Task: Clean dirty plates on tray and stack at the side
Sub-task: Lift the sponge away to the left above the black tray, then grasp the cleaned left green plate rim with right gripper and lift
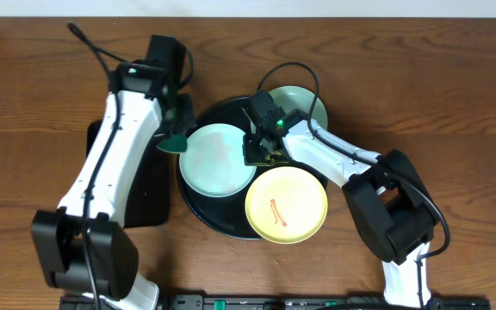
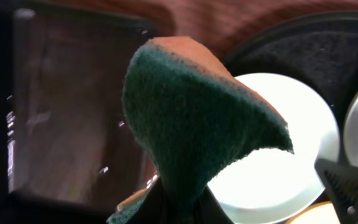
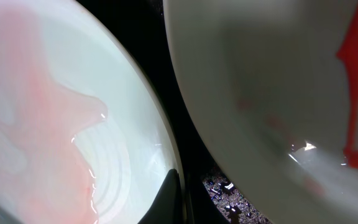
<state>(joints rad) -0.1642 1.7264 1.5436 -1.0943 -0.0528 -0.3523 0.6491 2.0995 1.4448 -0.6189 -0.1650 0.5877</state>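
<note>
Left gripper (image 1: 177, 129) was clamped on a green scouring sponge with tan backing (image 2: 191, 118). The sponge bulged out of the jaws as a curled flap, green face to the wrist camera. It hung over the left rim of the large round black tray with a raised rim (image 1: 198, 213), right by the smaller rectangular black tray (image 1: 149, 194).

The likely target was a pale mint-blue round plastic plate (image 1: 216, 160), lying flat on the left half of the round tray. The right wrist view showed a wet pinkish smear across it. This plate lay just beside the sponge, toward the robot's right and a bit nearer the base. I couldn't tell if they touched. The right arm was plainly the nearer one, but the left had the tool.

Right gripper (image 1: 262, 148) sat low between that plate's right rim and a pale yellow round plastic plate (image 1: 287, 205). The yellow plate had a red-orange streak and overhung the tray's near-right rim. The right jaws were shut, with a dark fingertip (image 3: 166, 199) showing.

A second mint-blue plate (image 1: 304, 105) sat at the far right of the tray. Nothing was stacked on the brown wood-grain tabletop (image 1: 455, 103) yet.

Judgement: the next move is a short rightward, downward sweep of the sponge onto the mint plate. The plate may slide toward the right gripper.
</note>
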